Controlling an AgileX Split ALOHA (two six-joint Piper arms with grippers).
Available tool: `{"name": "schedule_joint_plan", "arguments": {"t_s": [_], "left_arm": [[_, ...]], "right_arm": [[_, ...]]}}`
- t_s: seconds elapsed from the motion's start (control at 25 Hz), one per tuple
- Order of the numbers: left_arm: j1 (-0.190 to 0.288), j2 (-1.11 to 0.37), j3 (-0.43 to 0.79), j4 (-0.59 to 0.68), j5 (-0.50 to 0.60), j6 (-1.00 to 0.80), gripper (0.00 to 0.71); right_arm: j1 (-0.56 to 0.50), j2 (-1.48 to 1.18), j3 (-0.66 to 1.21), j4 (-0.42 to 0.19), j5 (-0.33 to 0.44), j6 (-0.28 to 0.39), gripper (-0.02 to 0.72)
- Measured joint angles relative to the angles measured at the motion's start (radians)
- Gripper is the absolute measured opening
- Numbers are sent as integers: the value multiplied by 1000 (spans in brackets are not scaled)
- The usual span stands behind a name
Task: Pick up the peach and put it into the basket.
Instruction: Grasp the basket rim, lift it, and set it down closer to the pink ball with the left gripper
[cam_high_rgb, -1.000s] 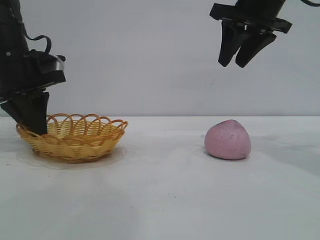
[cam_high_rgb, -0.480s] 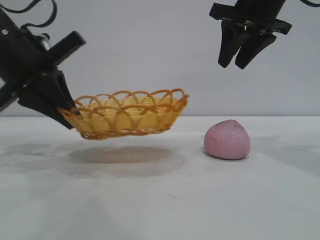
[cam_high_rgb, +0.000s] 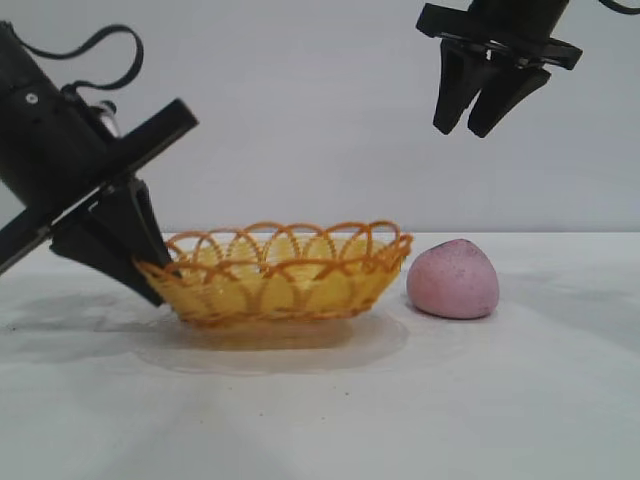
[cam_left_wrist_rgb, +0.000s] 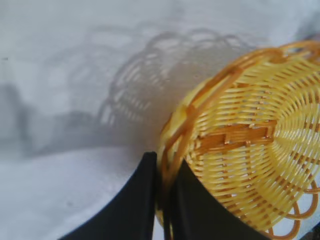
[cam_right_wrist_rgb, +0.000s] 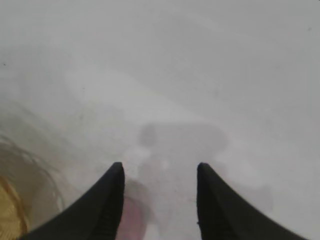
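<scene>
The yellow wicker basket (cam_high_rgb: 280, 275) with an orange looped rim sits at the table's middle, tipped slightly, its right end close to the pink peach (cam_high_rgb: 453, 279). My left gripper (cam_high_rgb: 150, 280) is shut on the basket's left rim; in the left wrist view my left gripper (cam_left_wrist_rgb: 165, 170) pinches the basket (cam_left_wrist_rgb: 245, 160) rim between both fingers. My right gripper (cam_high_rgb: 468, 125) hangs open and empty high above the peach. In the right wrist view the right gripper (cam_right_wrist_rgb: 159, 170) is spread wide, with the peach (cam_right_wrist_rgb: 134, 217) a pink blur beside one finger.
The white table (cam_high_rgb: 320, 400) runs wide in front and to the right of the peach. A plain grey wall stands behind. The basket edge shows in the right wrist view (cam_right_wrist_rgb: 7, 210).
The left gripper has carried the basket rightward from the far left and lowered it beside the peach. The right gripper has stayed in place above.
</scene>
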Motion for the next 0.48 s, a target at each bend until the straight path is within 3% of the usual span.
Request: {"name": "schedule_joint_plan", "arguments": {"t_s": [0.16, 0.48], "left_arm": [[0, 0, 0, 4, 17, 0, 343], [0, -57, 2, 83, 40, -2, 365]], "right_arm": [[0, 0, 0, 0, 0, 0, 337], [0, 0, 0, 0, 0, 0, 337]]}}
